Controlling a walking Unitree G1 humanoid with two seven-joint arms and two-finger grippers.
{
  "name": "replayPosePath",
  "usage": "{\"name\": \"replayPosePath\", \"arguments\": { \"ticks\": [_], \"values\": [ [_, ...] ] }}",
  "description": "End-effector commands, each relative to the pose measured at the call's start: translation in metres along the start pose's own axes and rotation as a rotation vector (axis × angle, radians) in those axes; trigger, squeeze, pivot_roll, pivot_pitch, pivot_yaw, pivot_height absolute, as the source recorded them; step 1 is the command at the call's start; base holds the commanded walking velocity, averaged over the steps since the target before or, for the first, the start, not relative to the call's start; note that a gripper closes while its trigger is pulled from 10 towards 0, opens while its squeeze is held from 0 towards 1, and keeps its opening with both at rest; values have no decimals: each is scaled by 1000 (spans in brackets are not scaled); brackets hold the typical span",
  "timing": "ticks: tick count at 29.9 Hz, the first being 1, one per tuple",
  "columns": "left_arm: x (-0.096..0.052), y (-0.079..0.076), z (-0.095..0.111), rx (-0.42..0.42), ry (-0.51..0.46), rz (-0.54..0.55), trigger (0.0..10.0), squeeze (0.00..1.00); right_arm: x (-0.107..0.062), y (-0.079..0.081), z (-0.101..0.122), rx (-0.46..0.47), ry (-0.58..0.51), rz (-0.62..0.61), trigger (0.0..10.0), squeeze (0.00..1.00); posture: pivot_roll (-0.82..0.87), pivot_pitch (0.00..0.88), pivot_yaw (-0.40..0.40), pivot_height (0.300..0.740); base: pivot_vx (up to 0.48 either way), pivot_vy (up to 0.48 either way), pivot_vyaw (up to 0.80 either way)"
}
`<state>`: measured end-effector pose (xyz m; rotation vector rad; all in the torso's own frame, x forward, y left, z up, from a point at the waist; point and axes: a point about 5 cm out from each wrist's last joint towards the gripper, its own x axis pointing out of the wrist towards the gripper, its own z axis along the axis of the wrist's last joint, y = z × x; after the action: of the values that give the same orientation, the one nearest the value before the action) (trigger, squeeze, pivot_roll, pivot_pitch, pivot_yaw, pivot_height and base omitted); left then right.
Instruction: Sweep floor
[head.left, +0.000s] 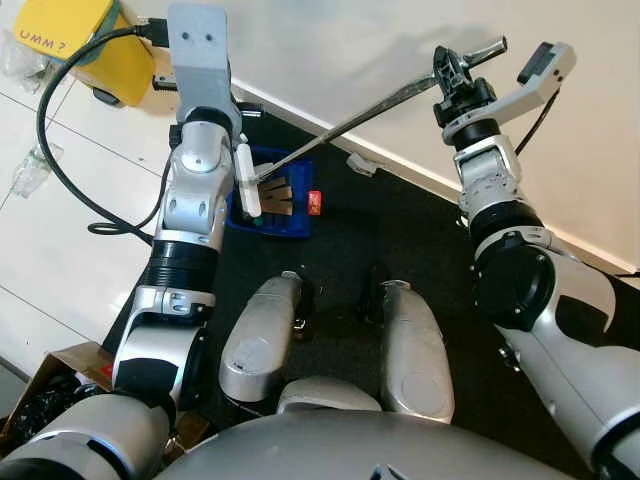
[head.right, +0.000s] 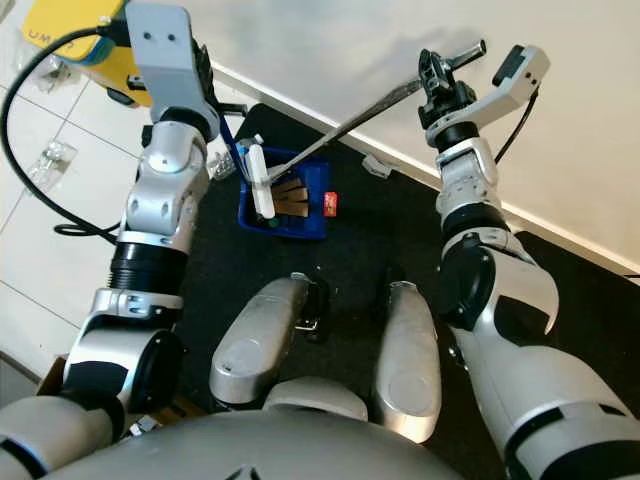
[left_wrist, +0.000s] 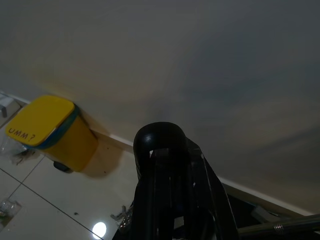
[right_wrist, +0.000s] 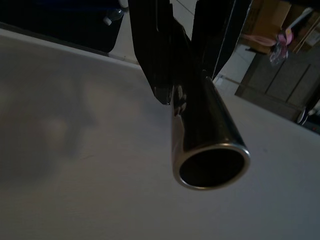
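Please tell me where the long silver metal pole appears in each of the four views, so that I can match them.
Left eye view: the long silver metal pole slants from upper right down to the blue dustpan.
Right eye view: the same slant, upper middle.
Left wrist view: a short piece at the bottom right corner.
Right wrist view: its open end, centre right.
Shared landmark: the pale wall.

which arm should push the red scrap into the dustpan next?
Right, probably. The right gripper is shut on the broom handle, whose brush end reaches the blue dustpan, with the red scrap lying at the dustpan's edge. The left gripper is at the top of the dustpan's blue handle.
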<state>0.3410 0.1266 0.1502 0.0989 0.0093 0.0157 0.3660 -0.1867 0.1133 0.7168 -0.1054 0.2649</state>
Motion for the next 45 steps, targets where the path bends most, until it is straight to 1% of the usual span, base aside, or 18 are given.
{"name": "replayPosePath", "arguments": {
  "ticks": [1,3,8,9,10,12,13,17,21,23,24,27,28,31,34,41,44,45],
  "values": [
    [-6,-3,-24,5,106,-24,10000,0,5,7,15,-73,-50,91,10000,0,365,246,82,740,0,0,0],
    [-6,-5,-26,-2,113,-26,10000,0,3,7,29,-199,-71,129,10000,0,347,248,76,740,0,0,0],
    [-6,-8,-27,-11,116,-27,10000,0,-3,7,50,-346,-88,177,10000,0,332,250,69,740,0,0,0],
    [-6,-8,-27,-11,116,-27,10000,0,-3,7,50,-346,-88,177,10000,0,332,250,69,740,0,0,0],
    [-5,-9,-27,-14,116,-28,10000,0,-7,3,52,-412,-56,168,10000,0,327,250,68,740,0,0,0],
    [-5,-9,-27,-14,116,-28,10000,0,-7,3,52,-412,-56,168,10000,0,327,250,68,740,0,0,0],
    [-5,-10,-27,-17,117,-30,10000,0,-13,-3,50,-458,-13,147,10000,0,317,252,68,740,0,0,0],
    [-5,-12,-27,-20,120,-36,10000,0,-22,-15,38,-480,67,92,10000,0,312,254,74,740,0,0,0],
    [-4,-13,-26,-18,118,-43,10000,0,-27,-23,6,-400,142,2,10000,0,319,250,82,740,0,0,0],
    [-3,-11,-25,-13,115,-42,10000,0,-26,-20,-1,-306,92,-22,10000,0,340,250,90,740,0,0,0],
    [-3,-11,-25,-13,115,-42,10000,0,-26,-20,-1,-306,92,-22,10000,0,340,250,90,740,0,0,0],
    [-4,-7,-24,-4,109,-38,10000,0,-23,-17,-10,-161,33,-65,10000,0,363,250,98,740,0,0,0],
    [-4,-7,-24,-4,109,-38,10000,0,-23,-17,-10,-161,33,-65,10000,0,363,250,98,740,0,0,0],
    [-5,-3,-24,7,110,-33,10000,0,-17,-11,-15,-28,1,-77,10000,0,373,248,101,740,0,0,0],
    [-5,-2,-25,10,110,-30,10000,0,-12,-6,-16,23,-17,-66,10000,0,382,245,101,740,0,0,0],
    [-4,-3,-23,9,105,-28,10000,0,-1,2,1,10,-55,13,10000,0,368,241,90,740,0,0,0],
    [-4,-6,-24,0,106,-29,10000,0,0,2,18,-102,-75,75,10000,0,348,239,75,740,0,0,0],
    [-4,-6,-24,0,106,-29,10000,0,0,2,18,-102,-75,75,10000,0,348,239,75,740,0,0,0]
  ]
}}
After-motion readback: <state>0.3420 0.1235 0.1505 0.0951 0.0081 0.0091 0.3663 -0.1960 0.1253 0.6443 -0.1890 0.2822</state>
